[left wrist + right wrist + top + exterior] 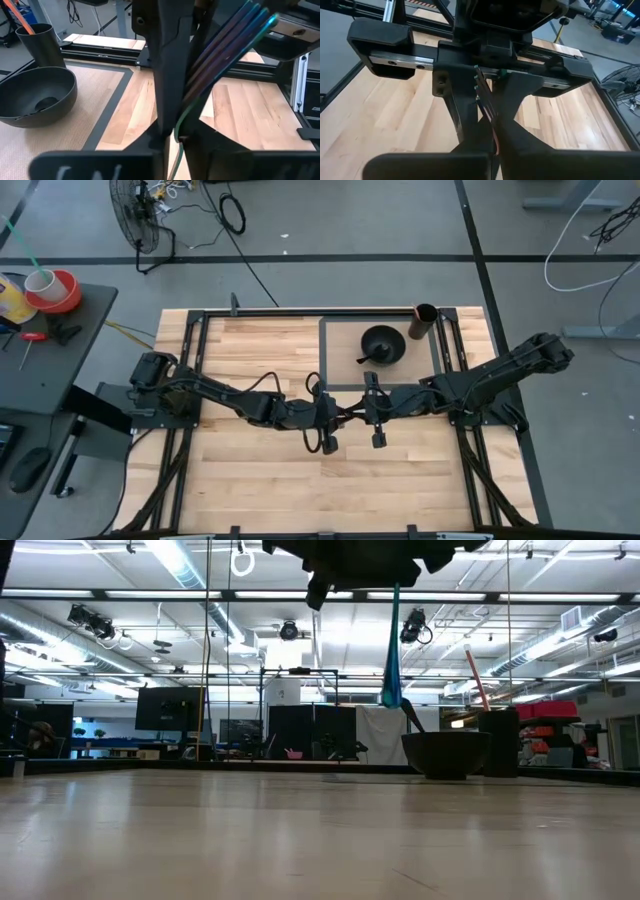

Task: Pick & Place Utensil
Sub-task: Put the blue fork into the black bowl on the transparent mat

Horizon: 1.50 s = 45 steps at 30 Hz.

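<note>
An iridescent metal fork (226, 46) with blue-green and purple sheen is held above the middle of the table where both grippers meet. In the low view its teal end (392, 650) hangs down clear of the wood. My left gripper (173, 134) and my right gripper (491, 131) face each other tip to tip (350, 416), each shut on the fork. The tines (478, 82) show in the right wrist view in front of the left gripper's body. My left gripper pinches the fork's shaft (181, 125) between its two fingers, coming level from the table's left. The tines slant away past the fingers toward the right gripper, and the fork is lifted clear. My right gripper pinches the fork just below its tines (492, 120) between its two fingers, coming level from the table's right. The fork shows edge-on here and is clear of the table.
A dark bowl (383, 345) with a black utensil in it sits on the grey mat (340, 330) toward the far edge. A dark cup (424, 320) holding an orange-red stick stands beside it. Bare wood (300, 490) lies toward the near edge.
</note>
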{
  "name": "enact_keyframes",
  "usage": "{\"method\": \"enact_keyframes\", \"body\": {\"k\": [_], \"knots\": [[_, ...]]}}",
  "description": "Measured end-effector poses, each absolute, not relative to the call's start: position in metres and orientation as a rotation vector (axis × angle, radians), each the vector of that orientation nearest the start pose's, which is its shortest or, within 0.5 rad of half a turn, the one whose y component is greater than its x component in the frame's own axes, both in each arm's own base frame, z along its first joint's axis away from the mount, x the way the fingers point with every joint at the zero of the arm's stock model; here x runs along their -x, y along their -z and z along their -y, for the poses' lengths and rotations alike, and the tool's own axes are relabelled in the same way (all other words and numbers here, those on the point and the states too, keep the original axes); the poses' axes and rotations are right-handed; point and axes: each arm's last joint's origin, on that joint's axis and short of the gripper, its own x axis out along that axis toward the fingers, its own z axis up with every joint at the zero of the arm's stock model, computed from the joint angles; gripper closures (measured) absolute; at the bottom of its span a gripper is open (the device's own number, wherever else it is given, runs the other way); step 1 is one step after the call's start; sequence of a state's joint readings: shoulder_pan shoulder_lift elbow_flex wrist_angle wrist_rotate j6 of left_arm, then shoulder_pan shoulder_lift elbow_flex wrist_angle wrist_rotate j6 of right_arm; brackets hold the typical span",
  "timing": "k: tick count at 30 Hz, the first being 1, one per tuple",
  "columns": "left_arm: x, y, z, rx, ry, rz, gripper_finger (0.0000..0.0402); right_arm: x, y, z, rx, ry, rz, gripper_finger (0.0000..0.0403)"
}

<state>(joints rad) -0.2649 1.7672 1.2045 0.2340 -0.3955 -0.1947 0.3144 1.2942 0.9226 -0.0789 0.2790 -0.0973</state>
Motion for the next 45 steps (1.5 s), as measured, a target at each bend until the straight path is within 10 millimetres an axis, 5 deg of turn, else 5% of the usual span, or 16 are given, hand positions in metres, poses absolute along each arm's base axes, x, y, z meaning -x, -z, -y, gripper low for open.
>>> {"method": "enact_keyframes", "body": {"k": [12,20,28,33,38,45], "knots": [[-0.389,-0.252,0.093,0.096,-0.172,-0.291,0.0392,-0.271,-0.284,-0.08,0.235,-0.001,-0.428,0.0378],[-0.39,-0.256,0.094,0.089,-0.17,-0.26,0.0396,-0.258,-0.3,-0.078,0.188,0.004,-0.368,0.0283],[-0.383,-0.268,0.09,0.08,-0.157,-0.255,0.0396,-0.223,-0.321,-0.077,0.185,0.068,-0.355,0.0177],[-0.373,-0.293,0.075,0.12,-0.171,-0.202,0.0396,-0.216,-0.307,-0.079,0.209,0.145,-0.472,0.0146],[-0.367,-0.305,0.051,0.203,-0.145,-0.208,0.0396,-0.222,-0.27,-0.089,0.313,0.114,-0.498,0.0148],[-0.364,-0.315,0.006,0.499,0.04,-0.239,0.0396,-0.238,-0.229,-0.118,0.807,0.092,-0.411,0.0166]]}}
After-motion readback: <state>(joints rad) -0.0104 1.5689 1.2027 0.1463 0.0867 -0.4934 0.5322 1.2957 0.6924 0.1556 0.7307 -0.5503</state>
